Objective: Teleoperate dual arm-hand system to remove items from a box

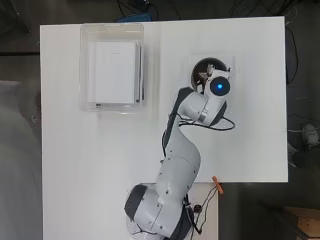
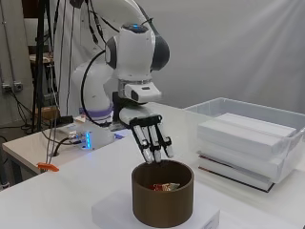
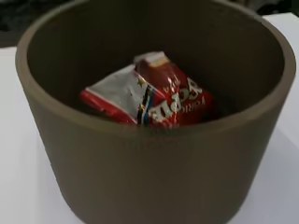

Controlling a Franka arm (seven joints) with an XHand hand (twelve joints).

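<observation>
Robot hand [image 2: 152,138]: released, fingers straight, pointing down over the brown tub [image 2: 162,199].
Red packet [image 3: 152,100]: directly below, on the tub's floor.
Handling: likely light, crinkly, slippery; pinch a raised edge.
Clear bin [image 2: 286,124]: well to the robot's left, on the bench [image 1: 100,150].

We see our white arm [image 2: 136,52] bent over at the wrist, its hand [image 2: 151,136] pointing down toward the table, fingers [image 2: 156,143] straight and held close together, gripping nothing.
</observation>
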